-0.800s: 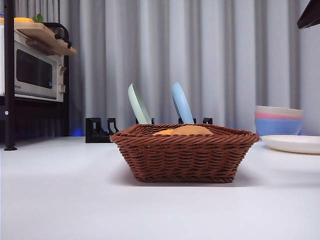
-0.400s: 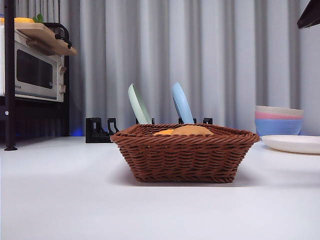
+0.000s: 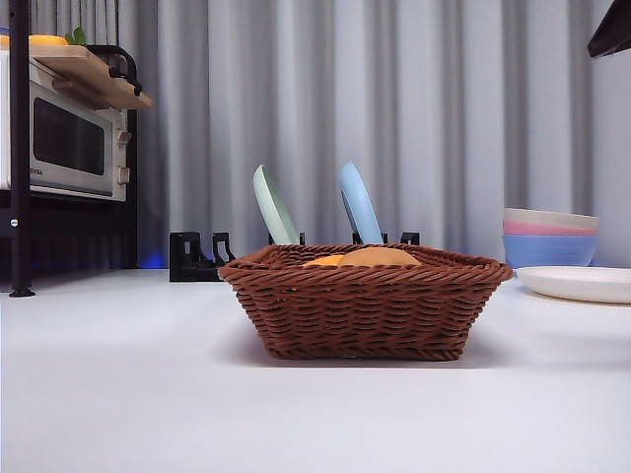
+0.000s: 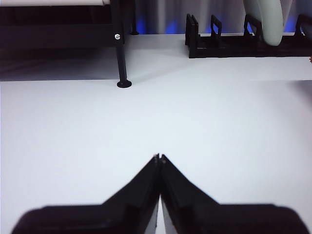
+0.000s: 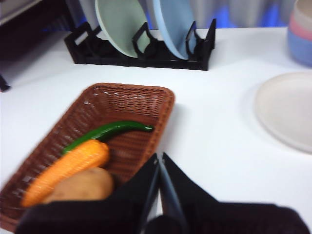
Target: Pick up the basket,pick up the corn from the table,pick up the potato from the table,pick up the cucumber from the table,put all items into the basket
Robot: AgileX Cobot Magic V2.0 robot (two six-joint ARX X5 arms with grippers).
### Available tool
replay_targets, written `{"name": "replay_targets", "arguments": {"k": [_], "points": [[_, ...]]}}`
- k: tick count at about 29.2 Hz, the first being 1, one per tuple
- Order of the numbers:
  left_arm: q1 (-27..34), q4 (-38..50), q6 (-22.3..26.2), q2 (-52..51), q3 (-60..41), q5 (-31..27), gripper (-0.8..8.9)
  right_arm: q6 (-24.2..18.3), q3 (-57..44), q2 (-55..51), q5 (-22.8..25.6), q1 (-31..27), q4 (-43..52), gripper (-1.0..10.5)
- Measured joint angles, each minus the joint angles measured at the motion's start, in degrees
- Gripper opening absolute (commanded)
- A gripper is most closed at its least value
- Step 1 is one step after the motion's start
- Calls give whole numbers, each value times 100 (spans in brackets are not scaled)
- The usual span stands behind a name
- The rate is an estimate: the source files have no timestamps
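basket [image 3: 363,315] 1 | corn [image 5: 66,167] 1 | potato [image 5: 83,186] 1 | cucumber [image 5: 109,131] 1

Out ahead of your right gripper [image 5: 160,161] stands a black dish rack [image 5: 141,51], holding a pale green plate [image 5: 119,22] and a light blue plate [image 5: 174,24] on edge side by side. Off to that gripper's right you have a flat white plate [image 5: 287,109], with stacked pastel bowls [image 3: 549,237] just behind it. Ahead of your left gripper [image 4: 159,157] rises the thin black leg of a shelf [image 4: 119,46]; a microwave [image 3: 67,138] sits on that shelf.
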Motion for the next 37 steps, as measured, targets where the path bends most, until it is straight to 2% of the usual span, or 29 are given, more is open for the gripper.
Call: {"name": "replay_targets", "arguments": {"k": [3,5,8,13,19,23,33,37], "points": [[0,0,0,0,0,0,-2,-472,-37,-260,177,-234,-57,2],[0,0,0,0,0,0,-2,-684,-157,-522,98,-487,-4,2],[0,0,0,0,0,0,-2,-837,-647,-1102,-398,-918,96,2],[0,2,0,0,0,0,-2,-968,-1799,-2260,-496,-1355,520,2],[0,2,0,0,0,0,-2,-1003,-3008,-3421,-527,-1480,1353,2],[0,2,0,0,0,0,-2,-966,-3547,-3786,-767,-1480,1705,2],[0,2,0,0,0,0,-2,-785,-3722,-3788,-796,-1480,1329,2],[0,2,0,0,0,0,-2,-546,-3718,-3781,-780,-1480,1097,2]]}}
